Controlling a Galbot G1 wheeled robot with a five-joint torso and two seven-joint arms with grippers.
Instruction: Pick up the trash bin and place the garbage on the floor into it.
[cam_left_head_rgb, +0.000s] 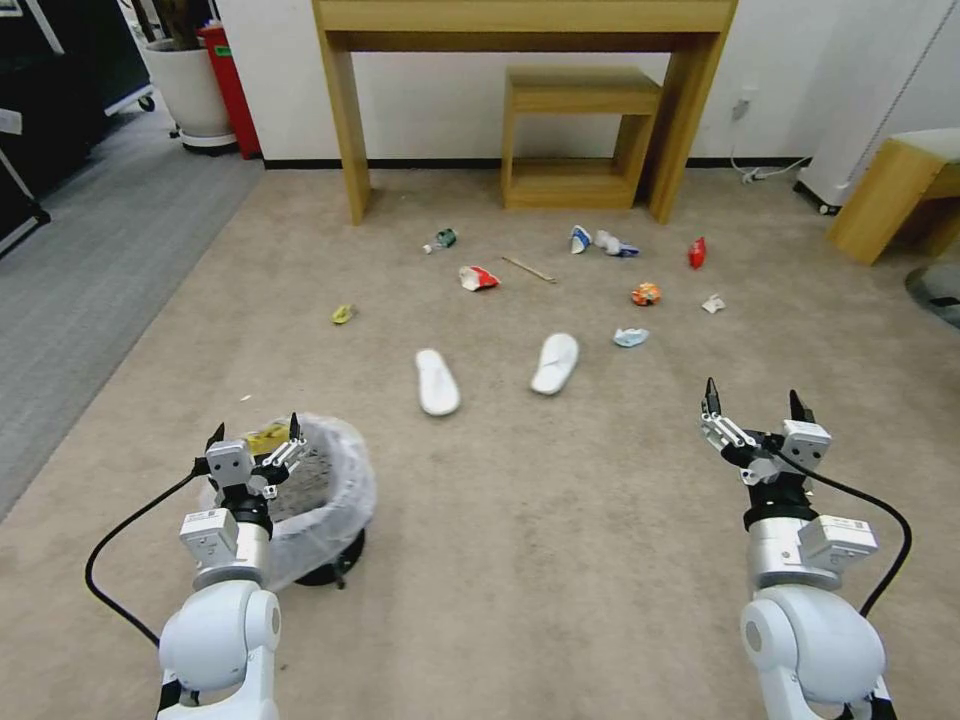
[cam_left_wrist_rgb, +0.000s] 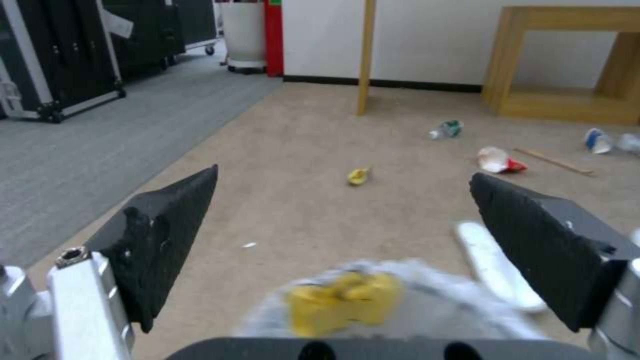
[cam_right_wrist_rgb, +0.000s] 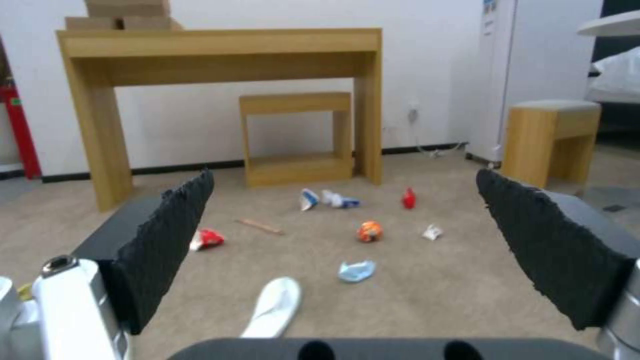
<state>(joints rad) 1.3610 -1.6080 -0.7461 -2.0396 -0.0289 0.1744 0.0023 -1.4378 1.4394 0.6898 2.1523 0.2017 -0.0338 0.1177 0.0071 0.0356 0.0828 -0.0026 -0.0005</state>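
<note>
trash bin under spread left gripper, garbage beyond

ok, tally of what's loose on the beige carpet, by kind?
Bottle: 1, green-labelled
Paper cup: 1, blue-white
Wooden stick: 1
Wrappers: 4, red-white, red, orange, yellow
Crumpled paper or tissue: 3, white-blue, white, pale blue
Slippers: 2, white
Total: 12 on the carpet; tiny white fleck left out.

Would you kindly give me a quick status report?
Left gripper open above trash bin. Right gripper open, empty. Garbage on floor; two white slippers lie between.
</note>
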